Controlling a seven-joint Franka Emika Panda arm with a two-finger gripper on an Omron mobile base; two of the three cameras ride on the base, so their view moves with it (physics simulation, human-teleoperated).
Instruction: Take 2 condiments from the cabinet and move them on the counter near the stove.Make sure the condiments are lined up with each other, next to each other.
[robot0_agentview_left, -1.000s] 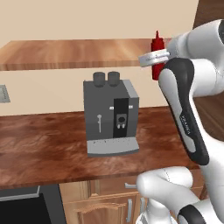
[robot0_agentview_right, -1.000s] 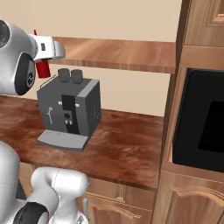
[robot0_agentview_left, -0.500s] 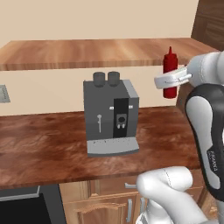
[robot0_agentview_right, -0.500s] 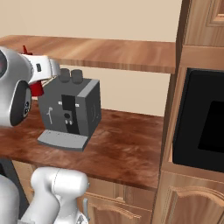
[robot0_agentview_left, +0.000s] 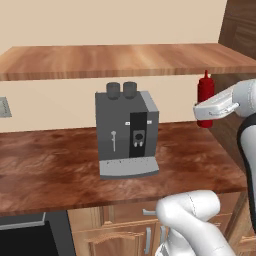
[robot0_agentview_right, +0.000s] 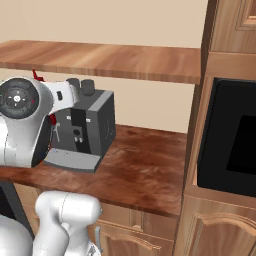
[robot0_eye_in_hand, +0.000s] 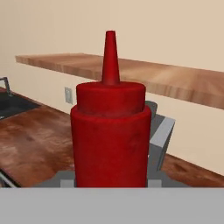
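Hand (robot0_agentview_left: 209, 109) clamped on the red squeeze bottle (robot0_agentview_left: 205, 98), holding it upright in the air to the right of the grey coffee machine (robot0_agentview_left: 128, 132), above the tabletop (robot0_agentview_left: 45, 167), below the shelf (robot0_agentview_left: 120, 59).

Domestic kitchen, rendered. Indicators: grey coffee machine (robot0_agentview_left: 127, 134) on a reddish-brown wood tabletop (robot0_agentview_left: 45, 165), wooden base cabinets (robot0_agentview_left: 115, 235), open wall shelf (robot0_agentview_left: 120, 59), built-in black oven (robot0_agentview_right: 230, 142), sink (robot0_eye_in_hand: 8, 103).

Grey coffee machine (robot0_agentview_left: 127, 135) beside black wall oven (robot0_agentview_right: 227, 137)
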